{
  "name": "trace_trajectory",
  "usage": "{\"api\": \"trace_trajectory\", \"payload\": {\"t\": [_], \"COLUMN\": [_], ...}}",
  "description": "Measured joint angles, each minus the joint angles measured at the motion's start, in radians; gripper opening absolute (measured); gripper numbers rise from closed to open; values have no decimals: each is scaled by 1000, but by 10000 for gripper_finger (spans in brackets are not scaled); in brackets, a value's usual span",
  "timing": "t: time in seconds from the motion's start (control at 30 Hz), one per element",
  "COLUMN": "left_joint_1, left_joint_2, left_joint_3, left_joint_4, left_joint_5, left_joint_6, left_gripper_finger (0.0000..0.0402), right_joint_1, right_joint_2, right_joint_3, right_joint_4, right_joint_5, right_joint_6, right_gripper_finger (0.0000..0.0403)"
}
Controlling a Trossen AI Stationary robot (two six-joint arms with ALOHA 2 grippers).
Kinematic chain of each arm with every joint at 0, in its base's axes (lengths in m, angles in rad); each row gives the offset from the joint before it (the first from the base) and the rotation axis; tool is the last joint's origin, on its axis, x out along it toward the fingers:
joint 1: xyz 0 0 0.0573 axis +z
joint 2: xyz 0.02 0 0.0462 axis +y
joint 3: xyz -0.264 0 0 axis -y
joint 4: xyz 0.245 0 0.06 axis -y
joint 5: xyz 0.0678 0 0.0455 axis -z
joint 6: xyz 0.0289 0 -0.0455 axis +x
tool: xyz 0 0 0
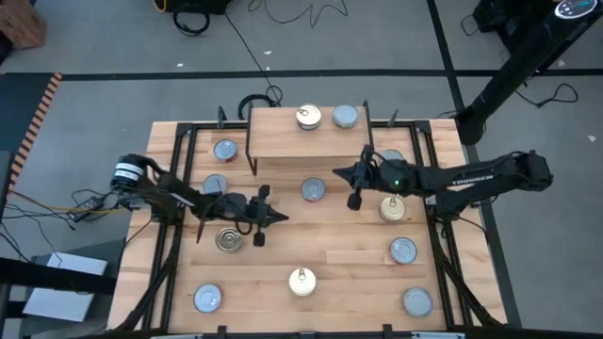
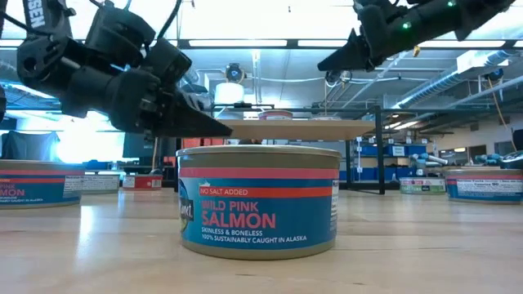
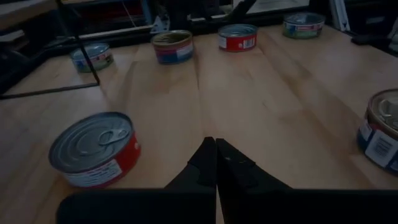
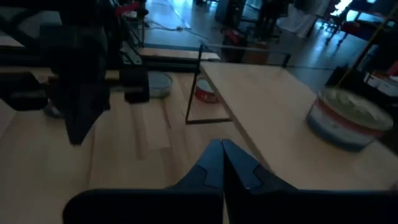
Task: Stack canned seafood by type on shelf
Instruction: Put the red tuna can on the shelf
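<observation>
Hovering shut left gripper [image 1: 279, 218] beside silver-topped can [image 1: 227, 239], apart

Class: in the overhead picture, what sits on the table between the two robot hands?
One silver-topped can, seen in the high view between the left hand and the right hand.

Twelve cans [image 1: 301, 282] (two on top), one shelf [image 1: 283, 143], two arms [image 1: 471, 178]

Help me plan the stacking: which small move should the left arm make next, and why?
Probably open the shut, empty left gripper and reach for the red-sided can just ahead; only two cans sit on the shelf.
</observation>
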Motion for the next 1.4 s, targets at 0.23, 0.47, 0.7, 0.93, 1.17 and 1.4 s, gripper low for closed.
{"api": "trace_trajectory", "payload": {"t": [0.23, 0.47, 0.7, 0.93, 1.17, 1.4], "left_joint_1": [-15, -49, -109, -188, -281, -373], "left_joint_2": [-158, -310, -392, -387, -388, -388], "left_joint_3": [0, 50, 153, 286, 364, 414], "left_joint_4": [-207, -558, -966, -1370, -1587, -1758], "left_joint_5": [-21, -24, -26, -28, -44, -47], "left_joint_6": [1, -34, -103, -237, -356, -491], "left_gripper_finger": [2, 2, 2, 2, 2, 2], "right_joint_1": [57, 83, 97, 98, 102, 102], "right_joint_2": [1, 1, 1, 2, 2, 2], "right_joint_3": [-116, -182, -206, -227, -228, -228], "right_joint_4": [172, 237, 250, 257, 258, 258], "right_joint_5": [9, 10, 19, 31, 45, 46], "right_joint_6": [53, 97, 97, 101, 109, 111], "right_gripper_finger": [3, 3, 4, 4, 5, 6]}}
